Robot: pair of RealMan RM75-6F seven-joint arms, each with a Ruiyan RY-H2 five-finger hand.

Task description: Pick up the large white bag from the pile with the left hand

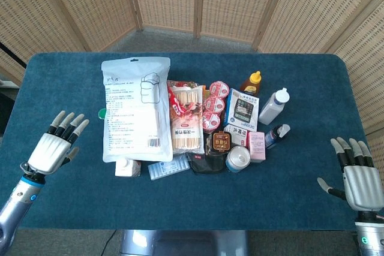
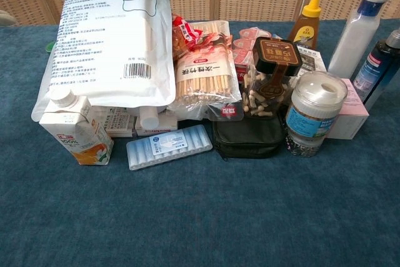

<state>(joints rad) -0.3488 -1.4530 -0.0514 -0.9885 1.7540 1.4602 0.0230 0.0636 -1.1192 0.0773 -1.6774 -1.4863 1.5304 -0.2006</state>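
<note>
The large white bag (image 1: 133, 109) lies flat on top of the pile's left side, printed with grey text and a barcode; the chest view shows the bag (image 2: 112, 42) sloping over a juice carton (image 2: 74, 129). My left hand (image 1: 55, 145) hovers open over the blue table, well left of the bag and apart from it, fingers spread and pointing up-right. My right hand (image 1: 357, 175) is open near the table's front right corner, far from the pile. Neither hand appears clearly in the chest view.
The pile beside the bag holds a pack of bamboo sticks (image 1: 187, 121), a honey bottle (image 1: 251, 82), a white bottle (image 1: 273, 106), a jar (image 2: 314, 114), a black pouch (image 2: 247, 139) and a blue pill strip (image 2: 167, 146). Wicker screens stand behind the blue table (image 1: 60, 82).
</note>
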